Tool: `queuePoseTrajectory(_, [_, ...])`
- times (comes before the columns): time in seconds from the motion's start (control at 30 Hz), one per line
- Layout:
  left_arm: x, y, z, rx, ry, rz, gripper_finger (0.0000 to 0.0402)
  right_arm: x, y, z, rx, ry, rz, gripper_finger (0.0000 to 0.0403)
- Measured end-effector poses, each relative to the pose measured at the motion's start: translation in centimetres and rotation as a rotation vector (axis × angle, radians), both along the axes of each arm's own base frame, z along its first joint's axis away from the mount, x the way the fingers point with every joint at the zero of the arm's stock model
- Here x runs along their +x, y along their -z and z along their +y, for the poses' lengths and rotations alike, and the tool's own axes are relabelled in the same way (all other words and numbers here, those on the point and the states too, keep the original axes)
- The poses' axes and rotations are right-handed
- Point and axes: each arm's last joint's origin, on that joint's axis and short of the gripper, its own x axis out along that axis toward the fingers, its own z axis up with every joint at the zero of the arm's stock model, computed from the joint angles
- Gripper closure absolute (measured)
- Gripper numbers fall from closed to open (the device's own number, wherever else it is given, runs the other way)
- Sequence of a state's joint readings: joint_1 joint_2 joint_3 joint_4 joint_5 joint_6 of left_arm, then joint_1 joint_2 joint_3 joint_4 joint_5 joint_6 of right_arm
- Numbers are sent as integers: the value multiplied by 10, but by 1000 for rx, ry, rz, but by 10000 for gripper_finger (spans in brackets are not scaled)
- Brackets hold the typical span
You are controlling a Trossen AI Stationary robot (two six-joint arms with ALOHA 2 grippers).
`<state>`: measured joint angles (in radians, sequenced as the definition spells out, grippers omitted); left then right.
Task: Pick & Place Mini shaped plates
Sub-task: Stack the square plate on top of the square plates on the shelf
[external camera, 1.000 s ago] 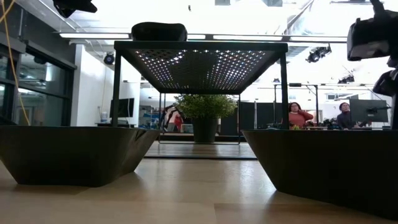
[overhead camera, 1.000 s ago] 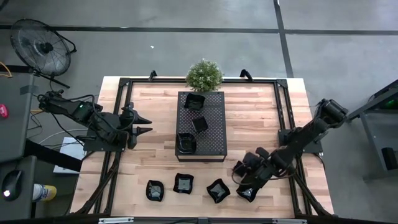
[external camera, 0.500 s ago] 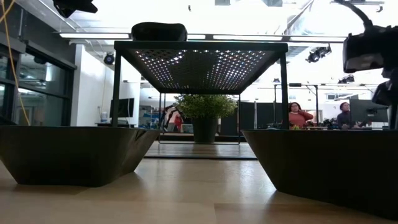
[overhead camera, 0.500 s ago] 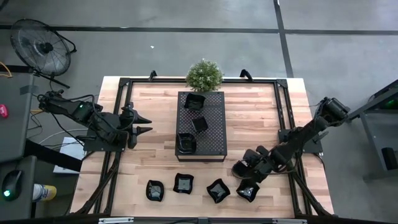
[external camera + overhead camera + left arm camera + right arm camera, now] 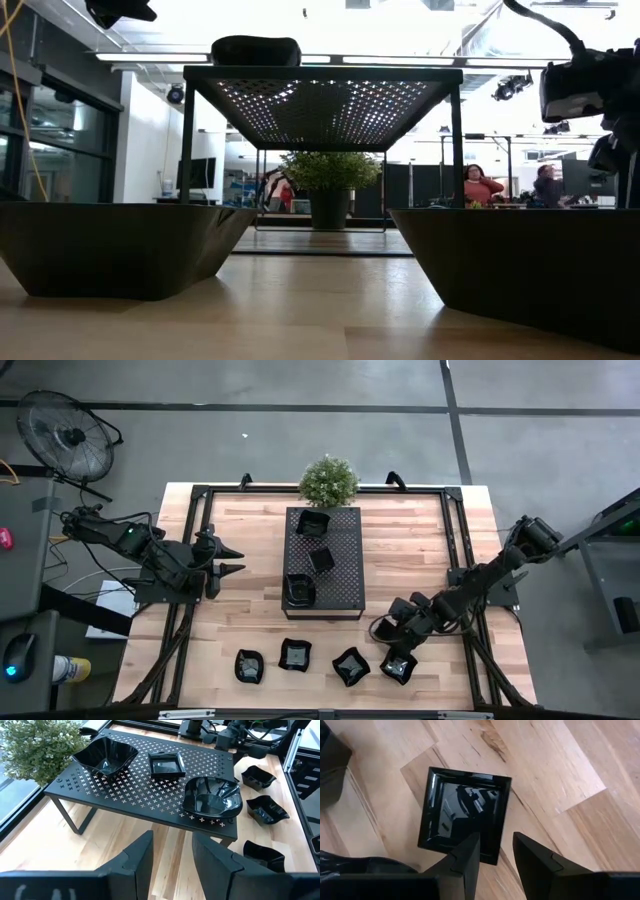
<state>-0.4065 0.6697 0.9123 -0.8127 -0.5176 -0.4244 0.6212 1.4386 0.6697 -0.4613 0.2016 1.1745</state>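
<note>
Four small glossy black dishes lie in a row near the table's near edge: a wavy one (image 5: 249, 666), a squarish one (image 5: 295, 654), another (image 5: 351, 666) and a wavy one; a square plate (image 5: 398, 666) behind the row shows in the right wrist view (image 5: 465, 815). Three more dishes (image 5: 105, 757) (image 5: 166, 764) (image 5: 212, 800) lie on the raised perforated tray (image 5: 345, 585). My right gripper (image 5: 385, 632) (image 5: 495, 855) is open and empty, above the square plate and just to its far side. My left gripper (image 5: 235, 559) (image 5: 172, 850) is open and empty at the table's left, pointing at the tray.
A potted plant (image 5: 328, 480) stands behind the tray at the far edge. A black frame (image 5: 200, 495) runs around the table. In the low view two dishes (image 5: 110, 250) (image 5: 530, 270) stand close before the camera, and people sit in the room behind.
My right gripper has barely moved and is still just above the square plate. The square plate stays flat on the table behind the right end of the row.
</note>
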Motion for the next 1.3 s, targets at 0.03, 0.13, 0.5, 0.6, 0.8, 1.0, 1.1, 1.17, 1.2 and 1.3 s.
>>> queuePoseTrajectory(0.03, [0,0,0,0,0,0,268,0,0,0,1,-2,-3,290])
queuePoseTrajectory(0.13, [0,0,0,1,0,1,268,0,1,0,2,-2,2,290])
queuePoseTrajectory(0.5, [0,0,0,8,5,2,268,4,8,2,8,-3,20,290])
queuePoseTrajectory(0.6, [0,0,0,8,5,2,268,5,11,2,9,6,32,290])
queuePoseTrajectory(0.8, [0,0,0,7,7,3,268,5,11,2,7,26,24,313])
queuePoseTrajectory(1.0, [0,0,0,7,7,3,268,5,10,2,15,23,28,376])
queuePoseTrajectory(1.1, [0,0,0,7,6,3,268,5,10,3,23,22,23,396])
queuePoseTrajectory(1.17, [0,0,0,7,6,3,268,5,9,3,25,26,21,394])
queuePoseTrajectory(1.2, [0,0,0,6,7,3,268,5,9,3,26,29,19,391])
queuePoseTrajectory(1.3, [0,0,0,4,11,4,268,4,6,1,28,38,12,392])
